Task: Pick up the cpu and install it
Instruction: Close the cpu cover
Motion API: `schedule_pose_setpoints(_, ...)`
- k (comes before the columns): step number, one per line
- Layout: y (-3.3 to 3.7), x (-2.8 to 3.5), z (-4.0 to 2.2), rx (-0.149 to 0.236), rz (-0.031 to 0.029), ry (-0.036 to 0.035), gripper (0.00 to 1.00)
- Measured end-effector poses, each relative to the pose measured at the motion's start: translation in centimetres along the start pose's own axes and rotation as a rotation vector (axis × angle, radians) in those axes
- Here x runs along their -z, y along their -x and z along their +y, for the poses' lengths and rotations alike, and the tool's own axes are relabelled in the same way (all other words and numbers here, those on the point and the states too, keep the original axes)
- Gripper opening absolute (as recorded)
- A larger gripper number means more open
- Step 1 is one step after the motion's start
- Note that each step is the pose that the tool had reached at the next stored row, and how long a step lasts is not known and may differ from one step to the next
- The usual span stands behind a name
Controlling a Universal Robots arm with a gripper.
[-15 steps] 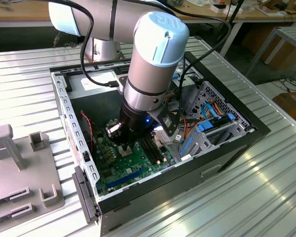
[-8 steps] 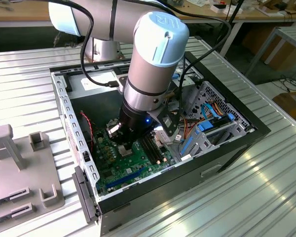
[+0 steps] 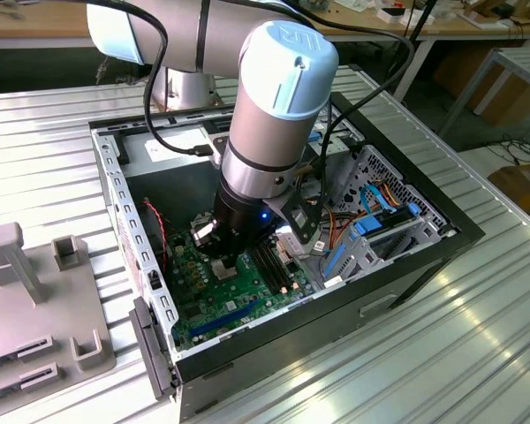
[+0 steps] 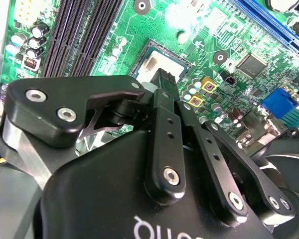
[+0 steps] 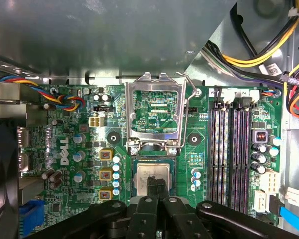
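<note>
Gripper [image 5: 156, 180], 2 jaws pressed together, tips apparently on cpu [image 5: 142, 180] lying flat in socket, centre of exterior view; frame [image 5: 154, 83] hinged open for seating.

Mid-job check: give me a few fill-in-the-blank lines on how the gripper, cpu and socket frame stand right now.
1. The hinged socket frame is flipped ____, not clamped down.
2. The cpu lies flat on the ____ motherboard, beside the frame's hinge.
3. The gripper, fingers together, has its tips over the ____.
Missing words: open; green; cpu.
</note>
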State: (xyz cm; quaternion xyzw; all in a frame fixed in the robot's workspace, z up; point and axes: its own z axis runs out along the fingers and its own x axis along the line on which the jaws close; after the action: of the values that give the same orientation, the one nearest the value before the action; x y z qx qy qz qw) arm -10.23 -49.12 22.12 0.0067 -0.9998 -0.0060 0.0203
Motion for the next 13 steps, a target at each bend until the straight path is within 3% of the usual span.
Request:
schedule_pose_setpoints(7, 0.07, 0.01, -0.01, 0.003, -0.0003, -0.0002, 0.11)
schedule_pose_setpoints(13, 0.17, 0.01, -0.01, 0.091, 0.0007, -0.0036, 0.11)
